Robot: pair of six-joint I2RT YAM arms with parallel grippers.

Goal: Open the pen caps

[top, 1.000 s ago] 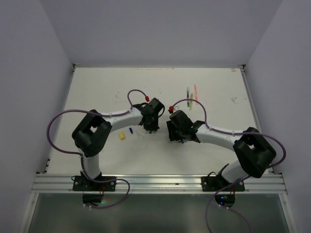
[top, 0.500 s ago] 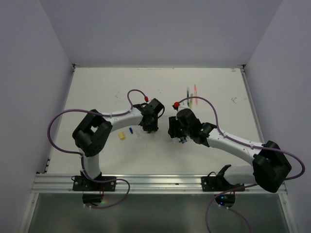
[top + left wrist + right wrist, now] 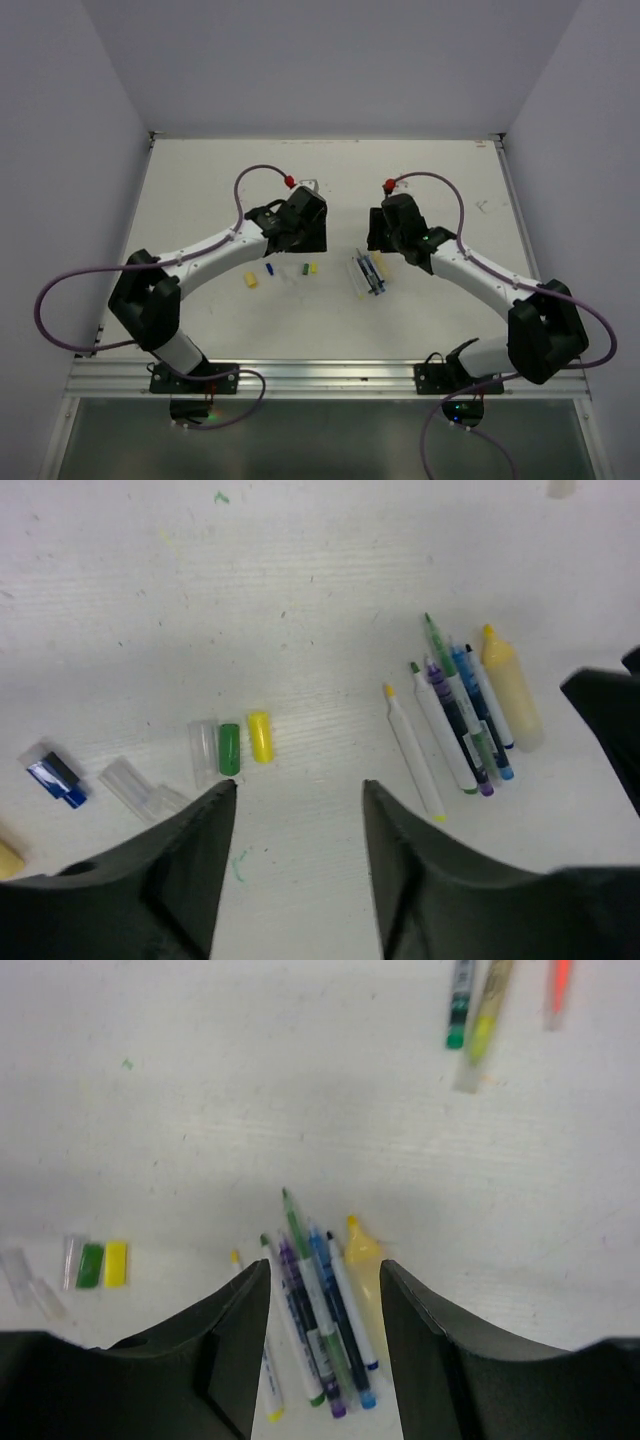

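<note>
While left pincer (image 3: 298, 790) and right pincer (image 3: 323, 1270) gape wide | stained white table (image 3: 200, 190) | pale walls (image 3: 300, 60)

The white table (image 3: 200, 190) is scuffed with faint ink: a dark scribble (image 3: 481, 206) toward 2 o'clock and a green fleck (image 3: 221, 496) elsewhere. A metal rail (image 3: 330, 374) runs along its 6 o'clock edge. Pale grey walls (image 3: 60, 150) enclose it.
</note>
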